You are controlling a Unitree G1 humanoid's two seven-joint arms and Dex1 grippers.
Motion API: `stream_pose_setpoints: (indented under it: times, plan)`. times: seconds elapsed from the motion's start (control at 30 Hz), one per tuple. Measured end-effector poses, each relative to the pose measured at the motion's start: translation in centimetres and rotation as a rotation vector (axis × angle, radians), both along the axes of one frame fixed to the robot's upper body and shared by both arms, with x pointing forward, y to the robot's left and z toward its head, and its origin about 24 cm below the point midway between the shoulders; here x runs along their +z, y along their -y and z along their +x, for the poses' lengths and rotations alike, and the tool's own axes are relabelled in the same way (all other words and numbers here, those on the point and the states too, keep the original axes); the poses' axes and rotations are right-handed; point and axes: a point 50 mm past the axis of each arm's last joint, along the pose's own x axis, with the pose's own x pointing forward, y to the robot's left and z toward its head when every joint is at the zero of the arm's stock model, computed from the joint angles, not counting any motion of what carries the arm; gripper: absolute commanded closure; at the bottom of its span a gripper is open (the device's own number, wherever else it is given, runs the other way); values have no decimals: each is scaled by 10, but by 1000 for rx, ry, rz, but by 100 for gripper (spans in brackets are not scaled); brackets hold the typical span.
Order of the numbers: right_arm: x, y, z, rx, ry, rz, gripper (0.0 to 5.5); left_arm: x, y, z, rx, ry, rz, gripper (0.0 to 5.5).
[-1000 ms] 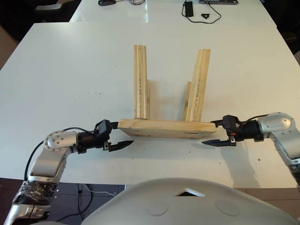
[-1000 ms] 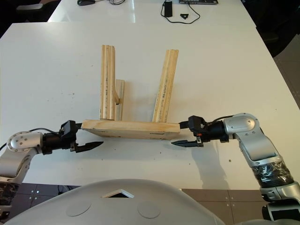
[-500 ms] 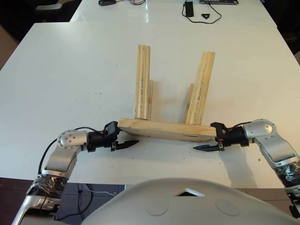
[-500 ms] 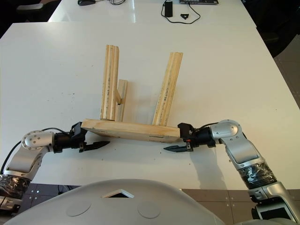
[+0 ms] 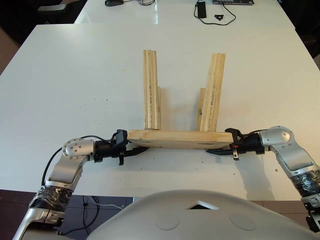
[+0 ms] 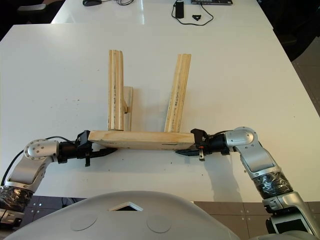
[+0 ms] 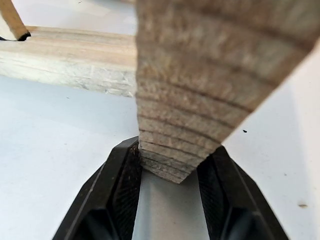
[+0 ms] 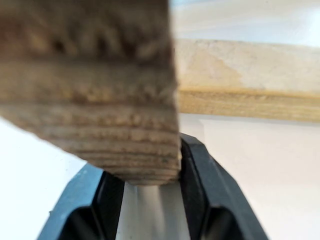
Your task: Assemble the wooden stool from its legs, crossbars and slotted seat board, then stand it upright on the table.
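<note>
The wooden stool lies on its side on the white table [image 5: 70, 75]. Its seat board [image 5: 177, 139] stands on edge near the front, with the legs [image 5: 151, 90] [image 5: 213, 92] pointing away and short crossbars [image 5: 201, 107] between them. My left gripper [image 5: 131, 148] is shut on the board's left end, whose layered end grain sits between the black fingers [image 7: 120, 187]. At the right end, my right gripper [image 5: 220, 149] is shut on the seat board [image 8: 100, 100] in the same way, fingers [image 8: 197, 172] pressed against it.
A second white table [image 5: 165, 10] stands behind, carrying a mouse [image 5: 114, 2], cables and a small black box [image 5: 201, 9]. The table's front edge runs close below both arms. Open surface lies left and right of the stool.
Both grippers were open at the board's ends a second ago; they have moved inward and closed on the seat board. The stool shifted slightly during this.
</note>
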Motion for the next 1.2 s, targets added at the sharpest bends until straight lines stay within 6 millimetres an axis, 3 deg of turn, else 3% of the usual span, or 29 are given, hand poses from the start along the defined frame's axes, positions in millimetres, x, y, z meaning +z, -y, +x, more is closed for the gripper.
stream_pose_setpoints:
  times: [0.17,0.3,0.5,0.7,1.0,1.2]
  plan:
    - [5,4,-1,-21,-13,6,406,2,2,-6,-7,-23,-17,404]
    - [19,10,-5,-8,-51,26,406,15,5,-12,-32,-37,-52,409]
    - [65,26,-18,-20,-173,145,406,54,8,-26,-61,-68,-183,411]
    - [97,26,-20,-39,-217,253,406,76,3,-36,-27,-109,-271,411]
    - [132,22,-14,-185,-259,605,406,96,1,-36,62,-182,-466,410]
    - [150,16,-6,-340,-314,920,406,118,15,-30,131,-210,-699,408]
